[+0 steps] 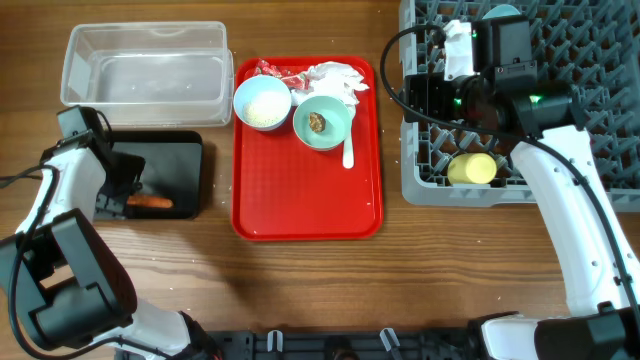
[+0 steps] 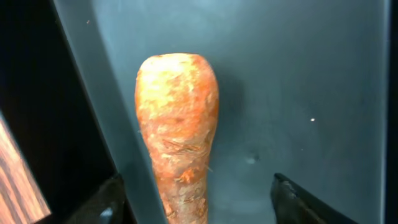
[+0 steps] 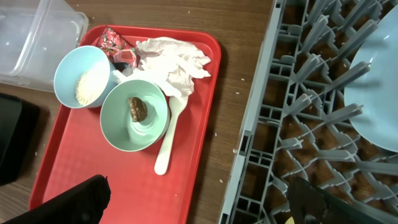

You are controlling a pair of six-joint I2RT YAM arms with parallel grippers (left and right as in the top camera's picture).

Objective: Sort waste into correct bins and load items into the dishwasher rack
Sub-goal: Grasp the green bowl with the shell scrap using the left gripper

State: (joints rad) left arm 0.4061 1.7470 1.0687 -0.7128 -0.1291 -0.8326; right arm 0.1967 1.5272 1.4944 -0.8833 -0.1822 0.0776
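An orange carrot [image 1: 150, 203] lies in the black tray [image 1: 180, 150]. In the left wrist view the carrot [image 2: 177, 124] rests on the tray floor [image 2: 298, 74]. My left gripper [image 1: 125, 185] [image 2: 198, 208] is open, with a finger on each side of the carrot's narrow end. On the red tray [image 1: 305, 200] are a bowl of rice [image 1: 262, 102], a bowl with a brown lump [image 1: 322, 122], a white spoon [image 1: 348, 152], tissue [image 1: 335, 80] and a wrapper [image 1: 268, 68]. My right gripper [image 1: 425, 100] [image 3: 202, 208] is open and empty at the rack's [image 1: 560, 120] left edge.
The clear tub [image 1: 145, 65] stands empty behind the black tray. A yellow cup [image 1: 472, 168] lies in the rack's front left corner. A pale blue plate [image 3: 376, 93] stands among the pegs. Bare wood lies in front of the trays.
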